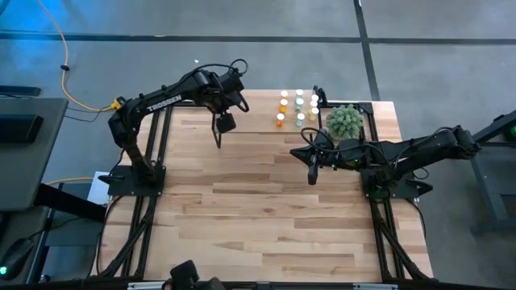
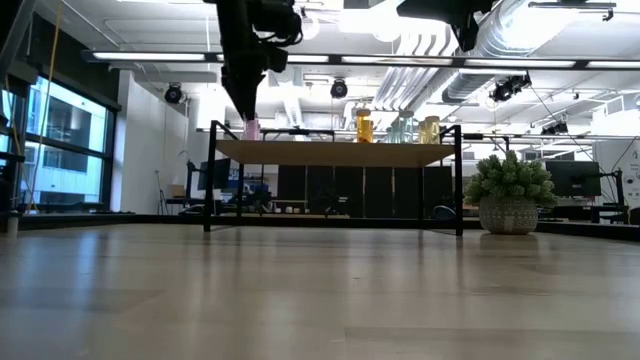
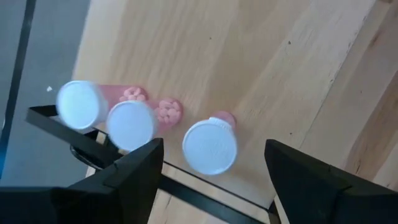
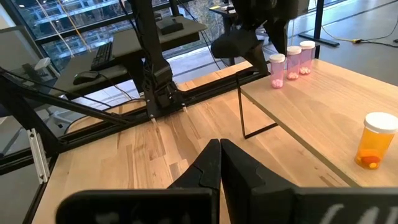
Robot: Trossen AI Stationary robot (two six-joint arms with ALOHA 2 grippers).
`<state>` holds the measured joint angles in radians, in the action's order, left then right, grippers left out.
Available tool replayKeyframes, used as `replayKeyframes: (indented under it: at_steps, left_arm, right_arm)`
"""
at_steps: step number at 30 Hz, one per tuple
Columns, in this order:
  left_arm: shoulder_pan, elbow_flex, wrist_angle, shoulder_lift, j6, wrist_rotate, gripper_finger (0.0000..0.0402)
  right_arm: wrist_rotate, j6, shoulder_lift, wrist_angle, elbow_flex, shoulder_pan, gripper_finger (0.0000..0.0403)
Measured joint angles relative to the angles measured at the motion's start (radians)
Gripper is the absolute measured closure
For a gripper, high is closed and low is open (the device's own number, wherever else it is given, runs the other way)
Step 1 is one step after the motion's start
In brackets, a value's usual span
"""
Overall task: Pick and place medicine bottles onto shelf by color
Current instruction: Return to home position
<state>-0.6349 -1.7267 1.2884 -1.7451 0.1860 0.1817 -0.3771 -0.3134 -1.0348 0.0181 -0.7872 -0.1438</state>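
While the left gripper [image 3: 214,149] is hovering with its jaws apart, the nearest pink bottle [image 3: 210,146] is standing directly beneath the gap at the edge of the shelf [image 2: 340,152], so a skewed retreat is risking a topple, and the right gripper [image 4: 220,144], jaws together, is waiting well clear.
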Motion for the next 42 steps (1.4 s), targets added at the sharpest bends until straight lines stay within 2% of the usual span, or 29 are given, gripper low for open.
replayKeyframes:
  at_steps: [7, 13, 17, 20, 23, 28, 31, 35, 39, 42]
  left_arm:
    - [0.001, 0.0, -0.006, 0.079, -0.005, -0.007, 0.013]
    - [0.001, 0.0, -0.038, 0.201, -0.06, -0.029, 0.0133]
    - [0.005, 0.0, -0.146, 0.321, -0.151, -0.161, 0.0134]
    - [0.043, 0.036, -0.314, 0.43, -0.217, -0.249, 0.014]
    - [0.127, 0.184, -0.554, 0.566, -0.285, -0.261, 0.0151]
    - [0.314, 0.566, -0.971, 0.79, -0.347, -0.234, 0.0174]
    - [0.436, 0.787, -1.209, 0.886, -0.395, -0.174, 0.0188]
    - [0.582, 1.018, -1.529, 0.957, -0.406, -0.015, 0.0214]
    - [0.668, 1.128, -1.61, 0.984, -0.347, 0.099, 0.025]
    - [0.69, 1.144, -1.61, 0.994, -0.34, 0.114, 0.0287]
  right_arm:
    - [-0.001, 0.0, 0.0, 0.0, 0.0, 0.0, 0.0402]
    - [-0.001, 0.005, 0.0, 0.0, 0.0, 0.0, 0.0402]
    - [-0.001, 0.007, 0.0, 0.0, 0.0, 0.0, 0.0402]
    - [0.004, 0.007, 0.0, 0.0, 0.0, 0.0, 0.0402]
    - [0.009, 0.007, 0.0, 0.0, 0.0, 0.0, 0.0402]
    - [0.014, 0.007, 0.0, 0.0, 0.0, 0.0, 0.0402]
    - [0.015, 0.007, 0.0, 0.0, 0.0, 0.0, 0.0402]
    - [0.018, 0.007, 0.0, 0.0, 0.0, 0.0, 0.0402]
    - [0.019, 0.008, 0.0, 0.001, 0.0, 0.0, 0.0402]
    - [0.04, 0.015, 0.0, 0.006, 0.0, 0.0, 0.0402]
